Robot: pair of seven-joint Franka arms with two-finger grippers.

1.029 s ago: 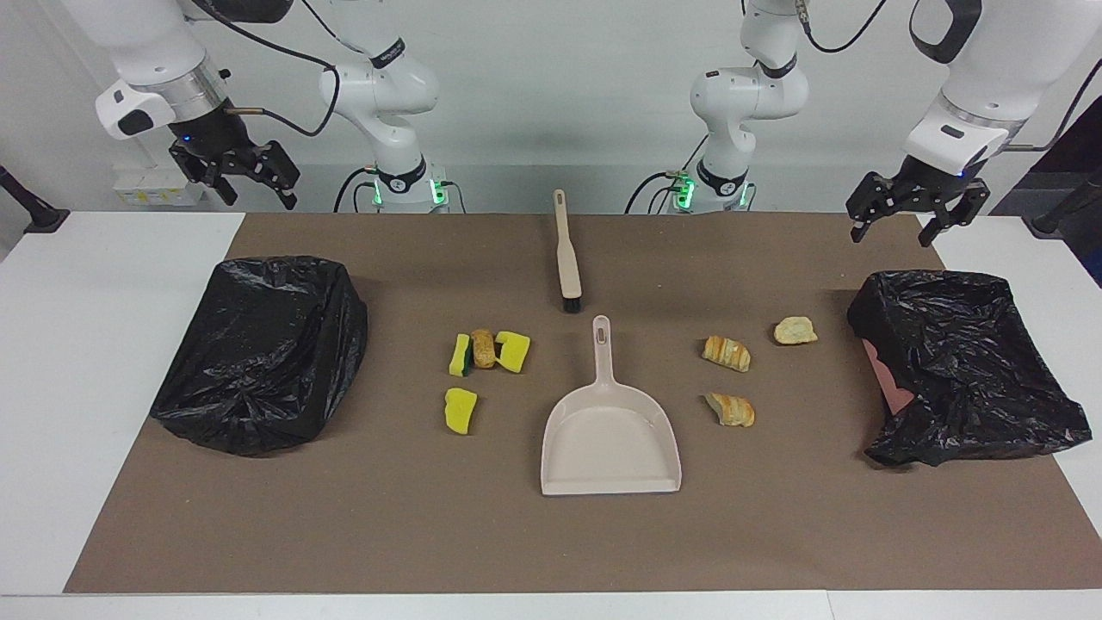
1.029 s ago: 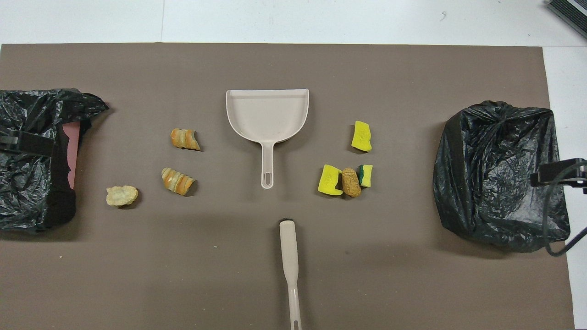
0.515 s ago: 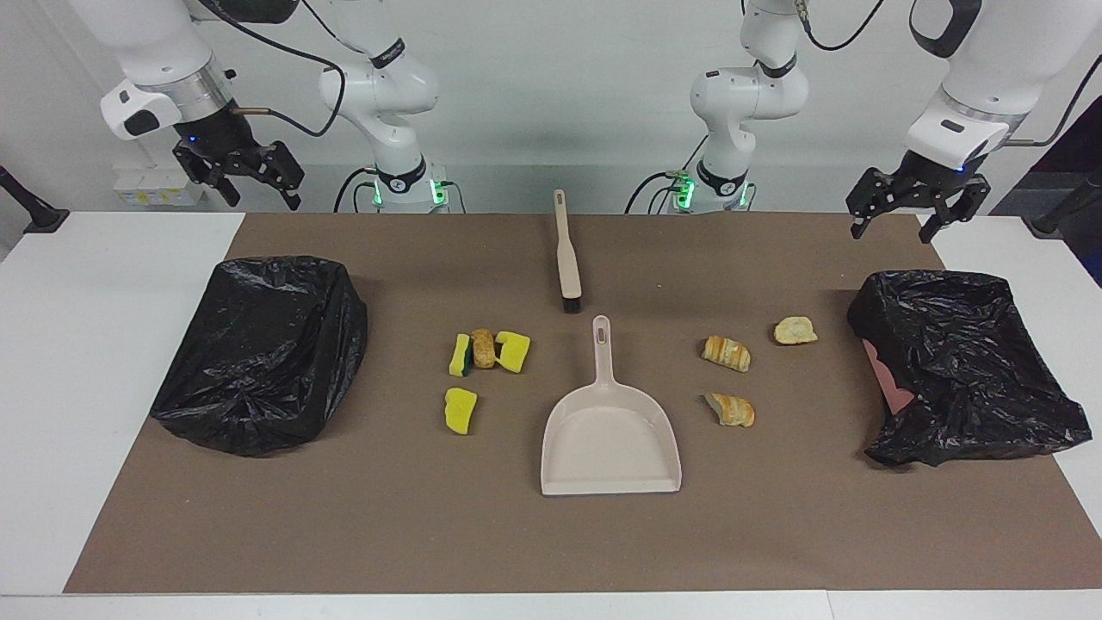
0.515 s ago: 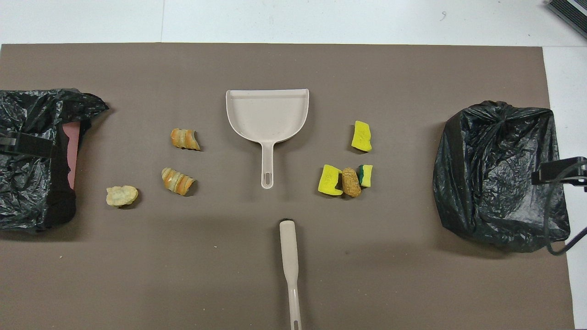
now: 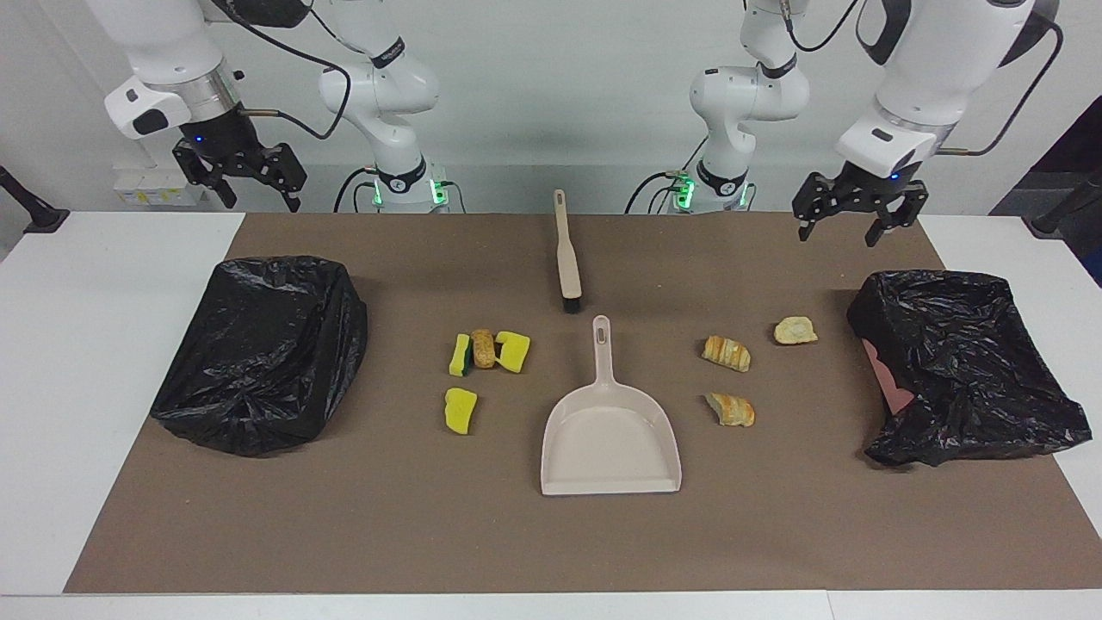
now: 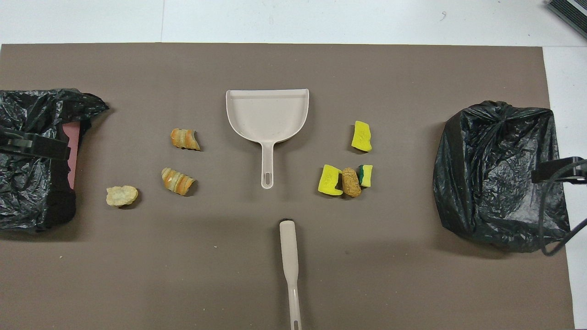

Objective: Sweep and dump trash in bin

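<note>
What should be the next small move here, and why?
Probably the left gripper, open and empty above the mat, should descend to the brush handle. All trash, like the bread chunk, lies unswept beside the empty dustpan; the right gripper waits open.

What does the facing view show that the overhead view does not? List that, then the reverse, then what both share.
Facing view only: the arms' white links, and that the left gripper and right gripper are raised, open and holding nothing.
Overhead view only: a dark ribbed object at the table's corner, identity unclear.
Both: parts of the two grippers, the dustpan, the brush, seven trash scraps, two black-bagged bins and the brown mat.
</note>
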